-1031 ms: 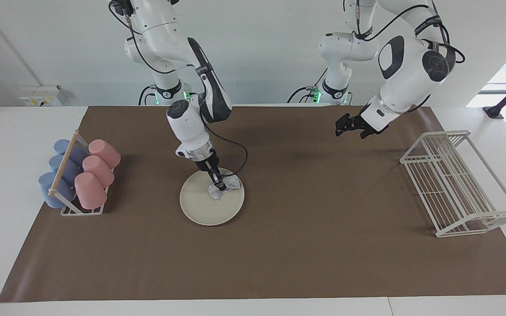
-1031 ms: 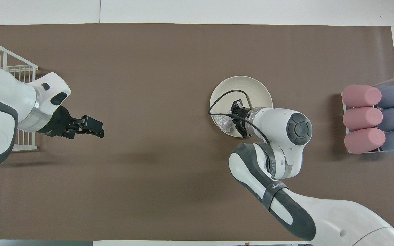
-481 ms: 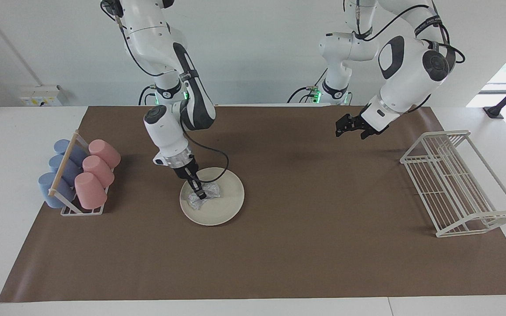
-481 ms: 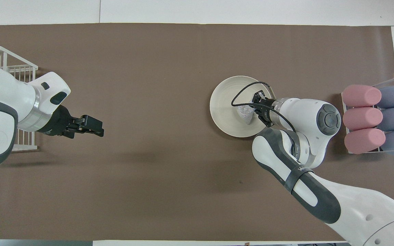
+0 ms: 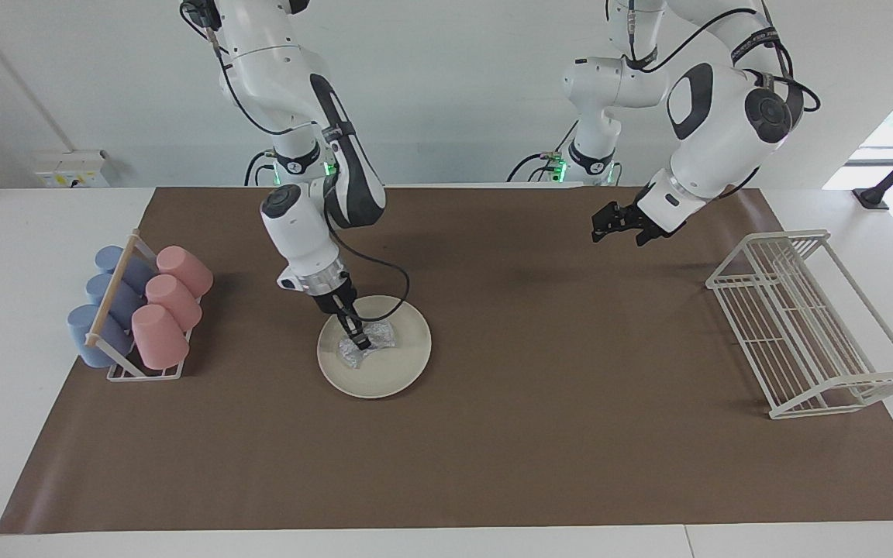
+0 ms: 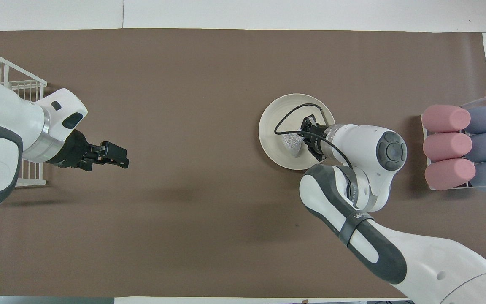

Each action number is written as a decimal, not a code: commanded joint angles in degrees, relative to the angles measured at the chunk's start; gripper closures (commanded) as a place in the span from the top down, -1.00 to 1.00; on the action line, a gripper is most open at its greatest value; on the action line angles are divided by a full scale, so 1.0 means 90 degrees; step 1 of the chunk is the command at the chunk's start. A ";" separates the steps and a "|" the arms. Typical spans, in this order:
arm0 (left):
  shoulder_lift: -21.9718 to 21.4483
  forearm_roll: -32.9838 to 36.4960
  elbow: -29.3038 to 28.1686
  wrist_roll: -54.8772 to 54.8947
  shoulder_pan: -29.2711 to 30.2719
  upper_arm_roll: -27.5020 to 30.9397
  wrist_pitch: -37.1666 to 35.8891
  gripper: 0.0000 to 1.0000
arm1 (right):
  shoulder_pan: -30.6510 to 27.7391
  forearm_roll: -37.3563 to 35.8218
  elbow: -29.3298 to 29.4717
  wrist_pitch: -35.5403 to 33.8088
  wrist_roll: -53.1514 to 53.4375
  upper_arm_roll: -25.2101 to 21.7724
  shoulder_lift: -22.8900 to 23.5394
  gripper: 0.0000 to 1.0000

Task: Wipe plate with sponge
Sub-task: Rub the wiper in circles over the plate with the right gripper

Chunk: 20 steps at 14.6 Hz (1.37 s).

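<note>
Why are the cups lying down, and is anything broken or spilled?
Nothing looks broken or spilled. The pink cups and blue cups lie on their sides, neatly stacked in their holder. The right gripper presses the sponge on the plate. The left gripper waits open over the mat.

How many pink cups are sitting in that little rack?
3. The pink cups lie in a row in the cup rack at the right arm's end of the table, beside the blue cups. None appears hidden.
</note>
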 commanded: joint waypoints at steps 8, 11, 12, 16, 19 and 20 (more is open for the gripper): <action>-0.0104 0.0137 -0.0092 -0.0104 0.0008 -0.0020 0.0097 1.00 | 0.0417 0.0022 0.0825 -0.1182 0.1312 -0.0054 0.0023 -1.00; -0.0114 0.0137 -0.0111 -0.0123 0.0008 -0.0030 0.0117 1.00 | 0.0339 -0.0668 0.1070 -0.2374 0.1889 -0.0094 -0.0631 -1.00; -0.0114 0.0137 -0.0111 -0.0152 0.0008 -0.0040 0.0117 1.00 | 0.0329 -0.0942 0.1206 -0.2803 0.2104 -0.0094 -0.0827 -1.00; -0.0114 -0.1333 -0.0111 -0.0308 0.0144 -0.0010 0.0068 1.00 | 0.0378 -0.1335 0.2406 -0.4962 0.3333 -0.0074 -0.1482 -1.00; -0.0114 -0.2865 -0.0131 -0.0406 0.0271 -0.0010 0.0000 1.00 | 0.0494 -0.1549 0.2682 -0.5813 0.4543 0.0072 -0.2077 -1.00; -0.0114 -0.3412 -0.0140 -0.0406 0.0426 -0.0010 -0.0116 1.00 | 0.0756 -0.1869 0.2808 -0.6067 0.4943 0.0150 -0.2117 -1.00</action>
